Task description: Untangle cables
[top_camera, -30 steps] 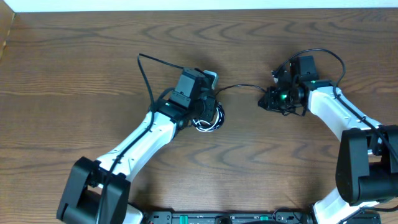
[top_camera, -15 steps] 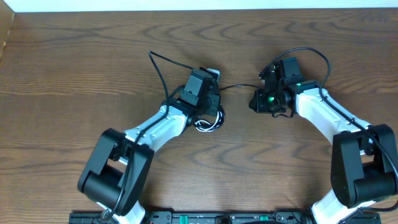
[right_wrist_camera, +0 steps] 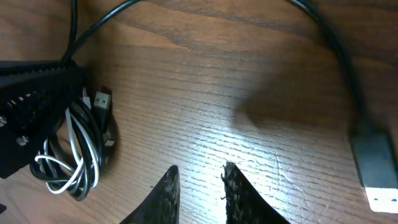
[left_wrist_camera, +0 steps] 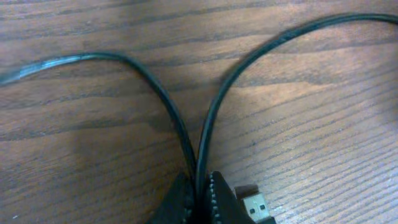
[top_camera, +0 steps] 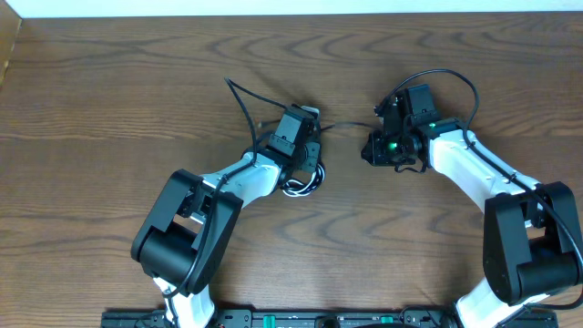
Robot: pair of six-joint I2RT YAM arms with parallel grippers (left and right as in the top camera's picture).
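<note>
The black cable is pinched as a doubled strand between the tightly closed fingers of the left gripper. Its two runs fan out from the jaws across the tabletop, and a USB plug lies just beside the fingertips. This grip is judged to serve as an anchor, so that the black cable can be drawn clear of the coiled bundle, where it is wound together with the white cable. The bundle lies near the middle of the tabletop, just on the near-edge side of the left gripper. The right gripper is held low over bare wood, between the bundle and the right edge. Its jaws are set to a narrow gap with nothing between them. A free run of black cable ending in a second plug lies on its right-edge side, so a grasp on that run seems to be in preparation. Compared with the earlier overhead frame, the left arm has been swung round, its elbow carried toward the middle of the near edge, and its gripper has been shifted slightly toward the right edge. The right gripper has been brought in toward the bundle, so the stretch of black cable visible between the two grippers has been shortened. The bundle itself has been left where it lay.
</note>
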